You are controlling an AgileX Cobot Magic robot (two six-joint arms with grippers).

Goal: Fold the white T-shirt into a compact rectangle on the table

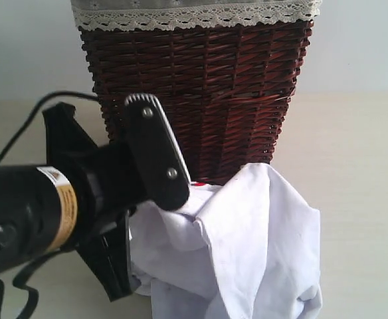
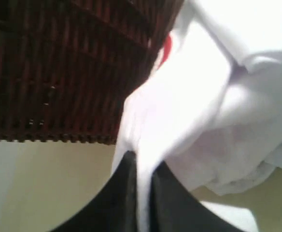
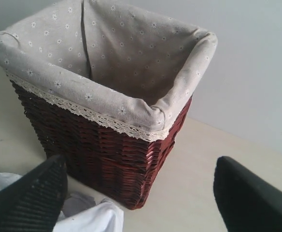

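By the wicker basket (image 1: 200,86), the left gripper (image 2: 142,166) pinches a bunch of limp, light white T-shirt (image 1: 260,226), likely better held at a hem; the right gripper (image 3: 138,193) gapes empty.

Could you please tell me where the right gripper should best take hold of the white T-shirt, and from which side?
Probably the loose outer fold of the white T-shirt, approached from the table side at the exterior view's right. The left gripper pinches the opposite side, the wicker basket blocks behind, and the right gripper is open.
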